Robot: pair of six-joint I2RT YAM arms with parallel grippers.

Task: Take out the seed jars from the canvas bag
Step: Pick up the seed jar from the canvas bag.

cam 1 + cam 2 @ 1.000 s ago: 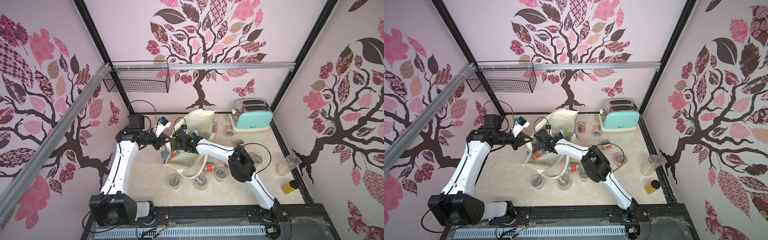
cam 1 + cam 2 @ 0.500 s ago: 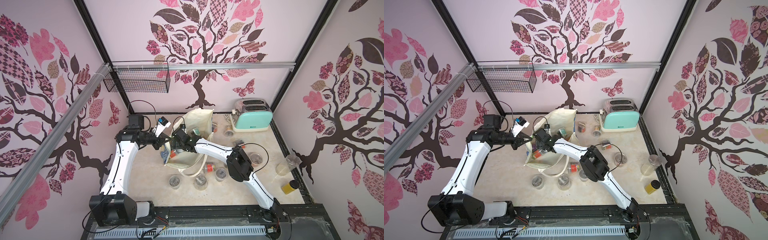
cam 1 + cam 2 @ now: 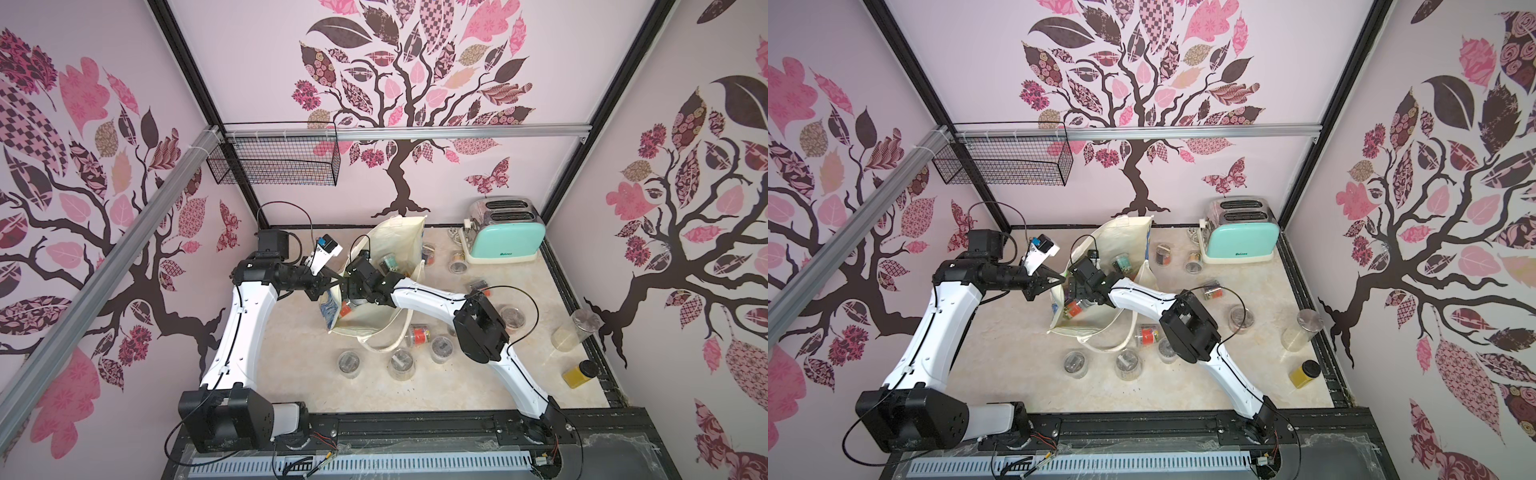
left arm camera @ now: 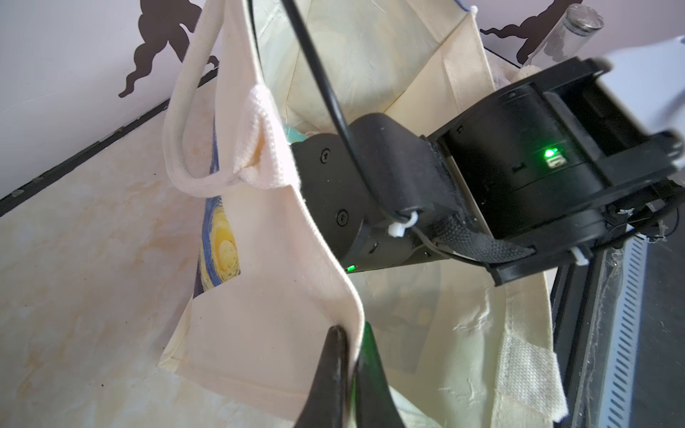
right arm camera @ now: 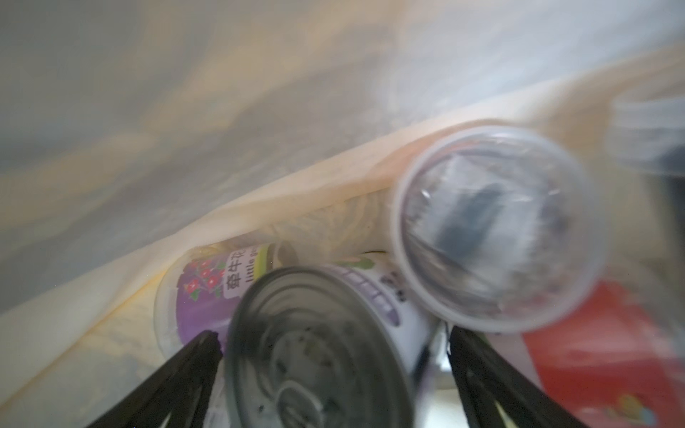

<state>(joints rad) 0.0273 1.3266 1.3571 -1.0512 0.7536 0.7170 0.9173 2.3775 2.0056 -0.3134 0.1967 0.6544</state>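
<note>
a mock-kitchen robot test cell: tree-decal walls (image 3: 399, 83), aluminium rail (image 3: 415, 132), marble-look tabletop (image 3: 436, 386), mint toaster (image 3: 505, 241), wire basket (image 3: 276, 164)

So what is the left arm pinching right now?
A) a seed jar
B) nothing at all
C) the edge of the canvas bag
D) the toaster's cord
C: the left arm's jaws are shut on the cream edge of the canvas bag.

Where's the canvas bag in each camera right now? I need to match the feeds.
In both top views: the canvas bag stands open near picture centre.
Left wrist: the canvas bag fills the middle, its rim pinched in the left tool.
Right wrist: canvas bag seen from inside, blurred cloth behind the seed jars.
Shared landmark: the blue-and-yellow print, in every view but the right wrist.
</note>
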